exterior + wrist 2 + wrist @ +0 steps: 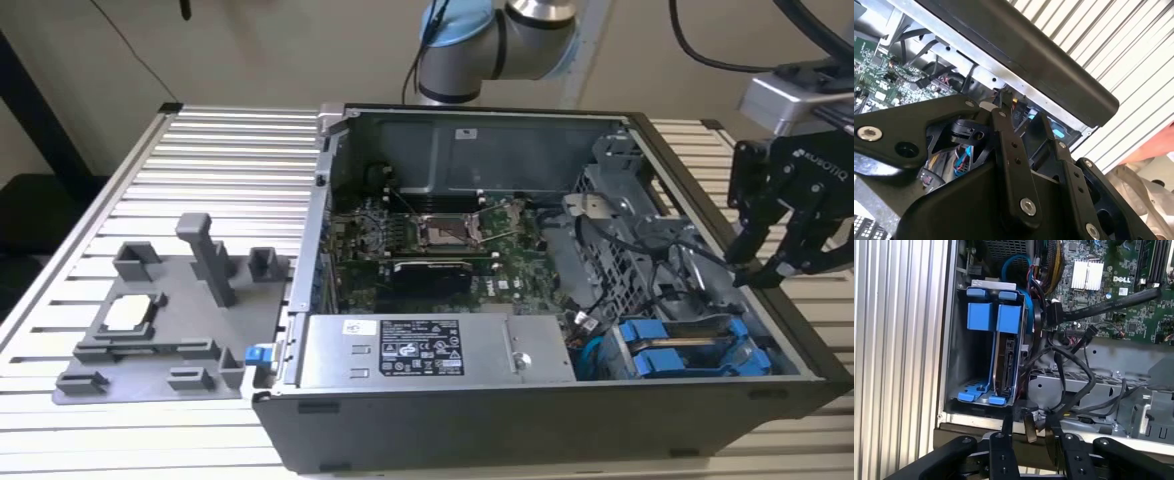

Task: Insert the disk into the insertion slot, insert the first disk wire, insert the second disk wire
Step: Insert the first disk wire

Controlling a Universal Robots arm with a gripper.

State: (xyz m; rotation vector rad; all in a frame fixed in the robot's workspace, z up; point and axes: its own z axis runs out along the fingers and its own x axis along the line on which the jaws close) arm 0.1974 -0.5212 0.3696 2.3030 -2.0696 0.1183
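The disk [1006,360] stands on edge inside the insertion slot [954,370], a grey metal cage at the case's front corner on the exterior view's right. Its bright blue carrier [681,352] shows at the cage mouth. My gripper [771,272] hangs at the case wall on the exterior view's right, just above that cage. Its fingers [1005,427] stand apart, open, in both wrist views. Loose black wires [1074,372] with a black connector [1053,315] hang beside the cage. One wire end [1030,426] lies in the gap between the fingers, ungripped.
The open computer case [534,420] lies on a slatted metal table [227,160]. Inside are the green motherboard [441,235] and a grey box with a white sticker [414,350]. A grey fixture plate [160,320] sits at the exterior view's left.
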